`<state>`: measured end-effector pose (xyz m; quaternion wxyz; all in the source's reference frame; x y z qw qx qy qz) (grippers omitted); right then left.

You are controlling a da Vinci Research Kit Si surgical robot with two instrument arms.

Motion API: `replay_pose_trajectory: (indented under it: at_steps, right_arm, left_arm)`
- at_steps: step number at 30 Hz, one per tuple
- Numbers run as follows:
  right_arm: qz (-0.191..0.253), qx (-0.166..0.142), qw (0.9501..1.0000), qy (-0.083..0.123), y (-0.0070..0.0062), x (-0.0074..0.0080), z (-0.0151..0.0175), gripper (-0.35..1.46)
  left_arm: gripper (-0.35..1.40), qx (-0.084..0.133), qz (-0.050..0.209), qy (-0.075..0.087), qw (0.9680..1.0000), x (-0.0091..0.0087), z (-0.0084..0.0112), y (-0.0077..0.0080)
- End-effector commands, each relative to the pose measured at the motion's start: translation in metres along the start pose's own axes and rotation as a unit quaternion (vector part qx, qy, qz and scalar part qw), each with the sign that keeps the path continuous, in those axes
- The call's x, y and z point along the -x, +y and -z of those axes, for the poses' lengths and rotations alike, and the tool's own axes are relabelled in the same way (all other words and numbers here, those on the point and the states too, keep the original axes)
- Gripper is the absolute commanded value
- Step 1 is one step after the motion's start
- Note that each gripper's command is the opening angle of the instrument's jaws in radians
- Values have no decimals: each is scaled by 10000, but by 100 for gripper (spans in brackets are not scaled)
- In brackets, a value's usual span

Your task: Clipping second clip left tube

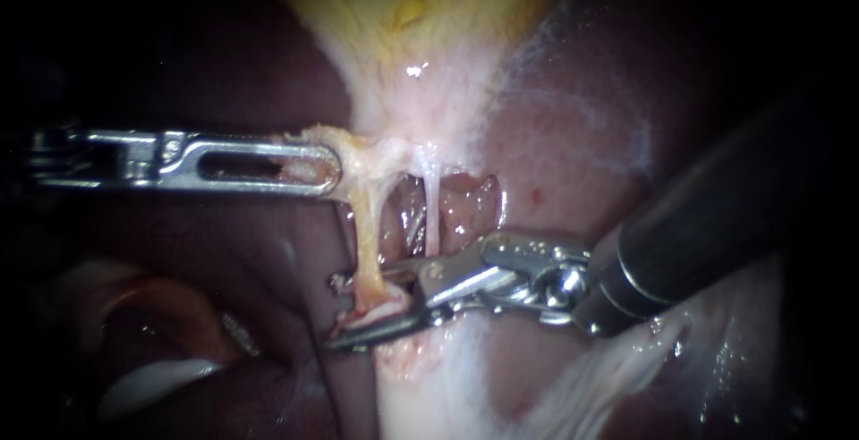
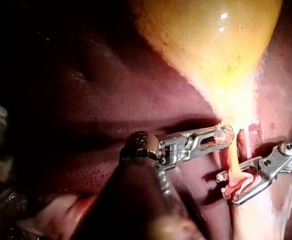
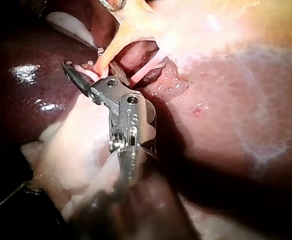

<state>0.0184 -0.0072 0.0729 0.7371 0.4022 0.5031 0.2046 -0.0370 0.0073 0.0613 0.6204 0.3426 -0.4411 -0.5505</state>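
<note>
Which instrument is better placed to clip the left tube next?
Right: the right instrument has the left tube between its open jaws, while the left instrument grips tissue at the gallbladder neck, keeping that tube taut.

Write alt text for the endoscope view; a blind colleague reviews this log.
The right instrument, jaws open, straddles the lower end of the left tube, a yellowish strand stretched down from the gallbladder. The left instrument has its jaws shut on the gallbladder's pale neck; a thinner right tube runs alongside, over liver.
</note>
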Motion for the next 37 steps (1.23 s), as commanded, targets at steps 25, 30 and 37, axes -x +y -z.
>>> replay_pose_trajectory:
  at_steps: [25,30,37]
  right_arm:
    - [-263,-52,9996,57,3,0,29,-35]
    - [-263,-53,9996,56,3,0,30,-35]
    - [-263,-55,9996,56,3,1,30,-35]
  left_arm:
    - [-35,-1,-6,1,10000,0,-1,3]
    - [-35,-1,-6,1,10000,0,-1,3]
    - [-35,-2,-6,3,10000,0,-1,3]
